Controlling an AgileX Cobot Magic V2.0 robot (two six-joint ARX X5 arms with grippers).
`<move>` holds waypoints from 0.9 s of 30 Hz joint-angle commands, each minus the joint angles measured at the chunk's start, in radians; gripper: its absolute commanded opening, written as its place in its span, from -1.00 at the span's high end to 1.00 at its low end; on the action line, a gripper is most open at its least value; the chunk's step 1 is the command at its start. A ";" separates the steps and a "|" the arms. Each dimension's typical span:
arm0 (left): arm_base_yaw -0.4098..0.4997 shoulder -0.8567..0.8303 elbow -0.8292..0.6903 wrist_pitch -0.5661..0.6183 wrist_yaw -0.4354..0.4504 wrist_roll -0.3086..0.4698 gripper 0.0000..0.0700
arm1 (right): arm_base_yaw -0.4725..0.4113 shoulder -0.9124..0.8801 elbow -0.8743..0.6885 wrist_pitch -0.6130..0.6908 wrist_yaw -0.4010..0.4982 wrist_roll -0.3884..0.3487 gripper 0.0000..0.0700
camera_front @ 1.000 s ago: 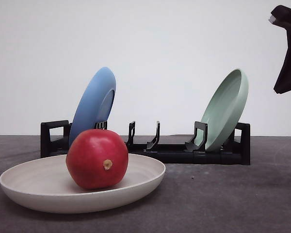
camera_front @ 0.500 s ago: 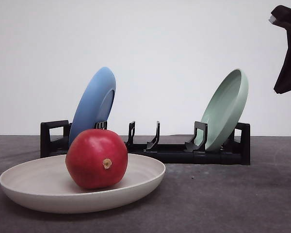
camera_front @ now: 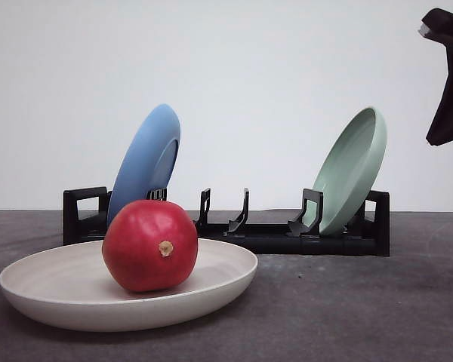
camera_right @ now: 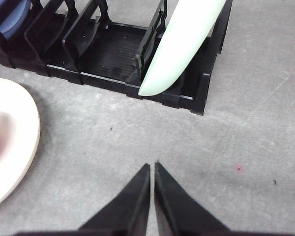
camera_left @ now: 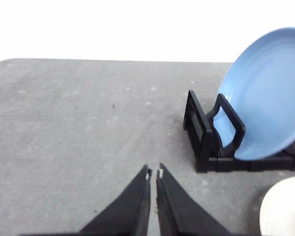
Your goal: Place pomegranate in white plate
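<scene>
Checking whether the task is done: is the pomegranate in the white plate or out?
In: the glossy red round pomegranate rests inside the wide, shallow cream-white plate.

Deep-red pomegranate (camera_front: 149, 245) (tan nub), cream white plate (camera_front: 45, 302), blue plate (camera_front: 146, 162), pale green plate (camera_front: 351, 170), seemingly black rack (camera_front: 272, 237)

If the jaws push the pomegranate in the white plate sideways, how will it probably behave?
The pomegranate is round, so it would probably roll rather than slide. Its glossy skin looks slippery for gripping. The raised rim of the white plate may stop a gentle roll.
</scene>
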 commanded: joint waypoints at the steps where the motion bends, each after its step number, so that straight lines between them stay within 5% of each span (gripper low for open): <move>1: 0.001 -0.035 -0.029 0.010 -0.011 0.023 1.00 | 0.003 0.008 0.004 0.012 0.003 -0.014 0.98; 10: -0.002 -0.131 -0.156 0.018 -0.047 0.022 1.00 | 0.003 0.008 0.004 0.012 0.003 -0.013 0.98; 27: -0.002 -0.131 -0.161 0.020 -0.055 0.022 1.00 | 0.003 0.008 0.004 0.013 0.003 -0.013 0.98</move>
